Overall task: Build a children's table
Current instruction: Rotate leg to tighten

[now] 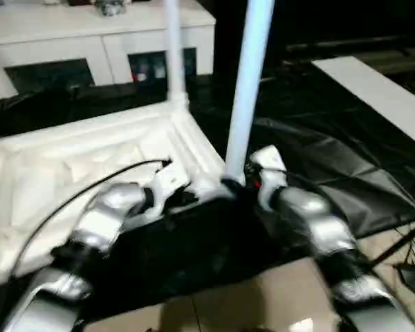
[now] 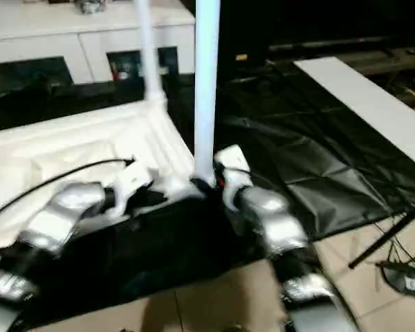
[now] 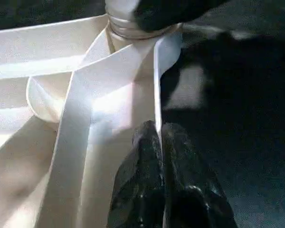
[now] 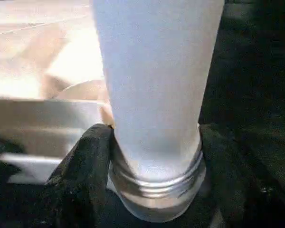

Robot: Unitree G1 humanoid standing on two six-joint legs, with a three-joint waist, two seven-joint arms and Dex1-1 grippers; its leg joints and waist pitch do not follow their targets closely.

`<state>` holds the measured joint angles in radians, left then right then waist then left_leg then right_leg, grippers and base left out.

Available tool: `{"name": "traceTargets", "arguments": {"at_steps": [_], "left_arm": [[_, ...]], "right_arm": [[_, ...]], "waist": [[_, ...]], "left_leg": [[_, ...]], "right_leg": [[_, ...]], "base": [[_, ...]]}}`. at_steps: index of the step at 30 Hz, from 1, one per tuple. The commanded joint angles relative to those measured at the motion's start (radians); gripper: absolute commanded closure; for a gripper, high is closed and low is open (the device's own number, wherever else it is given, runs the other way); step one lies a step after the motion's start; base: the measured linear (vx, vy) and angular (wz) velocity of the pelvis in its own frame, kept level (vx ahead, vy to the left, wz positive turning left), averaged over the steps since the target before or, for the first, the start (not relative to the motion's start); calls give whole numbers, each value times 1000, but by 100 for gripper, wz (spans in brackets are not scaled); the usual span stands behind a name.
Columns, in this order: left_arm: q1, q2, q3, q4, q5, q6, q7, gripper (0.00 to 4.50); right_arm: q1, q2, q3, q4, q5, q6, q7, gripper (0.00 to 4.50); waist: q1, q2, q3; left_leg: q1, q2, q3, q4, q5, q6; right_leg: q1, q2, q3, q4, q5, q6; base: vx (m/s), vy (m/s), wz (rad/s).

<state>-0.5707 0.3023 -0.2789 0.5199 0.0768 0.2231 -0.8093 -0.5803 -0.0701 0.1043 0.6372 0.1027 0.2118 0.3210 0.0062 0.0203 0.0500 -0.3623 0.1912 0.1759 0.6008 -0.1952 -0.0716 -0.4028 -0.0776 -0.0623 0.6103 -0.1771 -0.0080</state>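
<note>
Silver forearms are seen nearest, reaching in from below toward the near corner of the upturned table (image 1: 90, 155), which lies top-down on a black sheet (image 1: 318, 159) spread over a work table. Its white underside is ribbed, with raised walls running along the rim and a round socket at each visible corner. Two legs are seen standing upright: a near leg (image 1: 247, 83) at the corner by the pincers and a far leg (image 1: 173, 48) at the corner beyond it. The right pincer (image 4: 154, 175) is closed around the threaded base of the near leg, a black finger pressed on either side. The left pincer (image 3: 160, 142) is held narrow, fingers together, its tips against the rim wall just beside that corner. A white cabinet (image 1: 90, 34) stands behind the table. To the right, open black sheet is left free up to a white board (image 1: 380, 90); tiled floor is visible at the near edge.
</note>
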Motion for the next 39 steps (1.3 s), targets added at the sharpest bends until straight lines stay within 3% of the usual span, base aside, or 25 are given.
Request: {"name": "traceTargets", "arguments": {"at_steps": [1,5,9,12,14,17,21,27,34,39], "left_arm": [[-40,-61,-16,12,-1,10,67,450],[-77,-116,5,75,22,27,172,450],[-85,-132,12,93,27,-3,180,450],[-66,-111,9,76,20,-31,150,450],[-60,-104,8,71,18,-37,142,450],[-28,-70,-1,29,13,-55,97,450],[9,-26,-7,-22,5,-70,37,450],[61,65,-18,-60,-33,-138,-117,450],[92,127,-16,-120,-84,-143,-259,450],[99,143,-16,-149,-108,-131,-291,450]], "right_arm": [[-18,46,-31,106,-23,37,-158,195],[-53,117,-67,184,-15,16,-281,199],[-80,157,-28,222,-46,-50,-255,199],[-77,139,-26,182,-52,-93,-219,129],[-75,135,-34,169,-47,-97,-215,124],[-49,89,-24,77,-51,-103,-169,90],[5,13,-1,-52,-51,-70,-65,59],[104,-165,78,-230,5,-38,304,40],[129,-246,92,-245,61,-31,511,40],[119,-258,93,-214,63,-29,557,40]], "waist": [[-2,2,-57],[0,5,-59],[2,-1,-61],[2,0,-63],[3,0,-64],[2,1,-65],[5,0,-67],[13,7,-65],[17,4,-61],[31,1,-63]], "left_leg": [[11,27,-15,-81,-316,-31],[13,28,-14,-80,-298,-26],[4,28,-12,-81,-278,-6],[2,30,-12,-81,-264,2],[1,30,-12,-80,-257,9],[1,32,-11,-81,-241,14],[-4,32,-8,-75,-175,46],[-1,35,-7,-75,-195,57],[4,38,-8,-79,-251,39],[5,38,-6,-77,-203,41]], "right_leg": [[34,-61,43,-93,-393,-184],[31,-59,44,-92,-339,-190],[39,-60,43,-86,-288,-196],[41,-61,44,-84,-268,-196],[42,-61,44,-82,-252,-200],[44,-59,43,-78,-217,-213],[51,-58,45,-67,-117,-237],[52,-57,45,-66,-113,-247],[47,-60,47,-74,-198,-251],[46,-59,47,-67,-156,-256]], "base": [[0,0,0],[0,0,0],[0,0,0],[0,0,0],[0,0,0],[0,0,0],[0,0,0],[0,0,0],[0,0,0],[0,0,0]]}}
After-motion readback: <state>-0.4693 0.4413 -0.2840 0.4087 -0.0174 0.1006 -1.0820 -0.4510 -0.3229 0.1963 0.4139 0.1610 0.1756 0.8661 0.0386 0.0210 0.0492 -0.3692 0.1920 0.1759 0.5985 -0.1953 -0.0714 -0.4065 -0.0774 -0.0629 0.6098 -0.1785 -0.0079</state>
